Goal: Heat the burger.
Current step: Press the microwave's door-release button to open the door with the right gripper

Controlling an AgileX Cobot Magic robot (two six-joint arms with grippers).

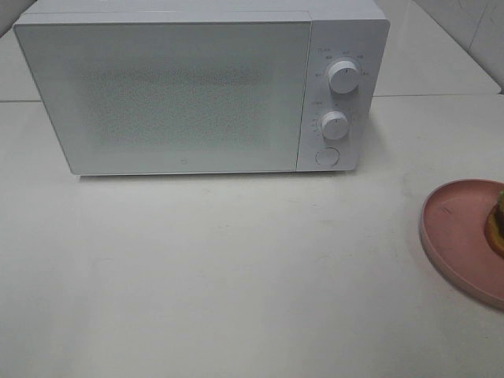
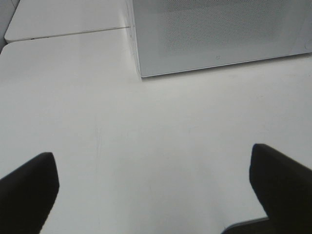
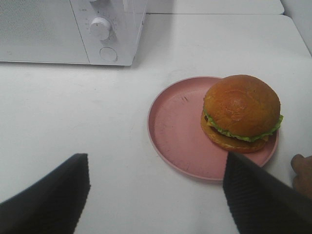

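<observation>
White laminate covers the table [image 1: 236,276], which fills the overhead view. The left gripper [image 2: 151,161] shows only in its own wrist camera. Its two dark fingers [image 2: 29,187] stand wide apart with nothing between them but bare tabletop. It hangs over the table, and the microwave's lower door corner lies ahead of it.

From above, the white microwave [image 1: 189,94] sits at roughly 11 to 12 o'clock on the table. Its frosted, speckled door [image 1: 157,94] is closed and takes up most of the front. At the 3 o'clock end of that front is the control strip. An upper knob [image 1: 342,76] sits at the strip's 12 o'clock, a lower knob [image 1: 335,124] is under it, and a round button [image 1: 327,157] is at its 6 o'clock.

At 3 o'clock on the table, well apart from the microwave, a round pink plate [image 1: 457,228] is cut off by the frame edge. The burger [image 1: 496,220] rests on the plate's 3 o'clock side, and only a sliver of it shows from above. The right wrist camera shows the burger whole, with a glossy brown bun, a lettuce frill, and cheese and patty below.

The right gripper [image 3: 157,161] hangs short of the plate. Its dark fingers [image 3: 48,195] are spread wide and grip nothing, clear of the burger. A small brown shape at the edge of that wrist view cannot be identified.
</observation>
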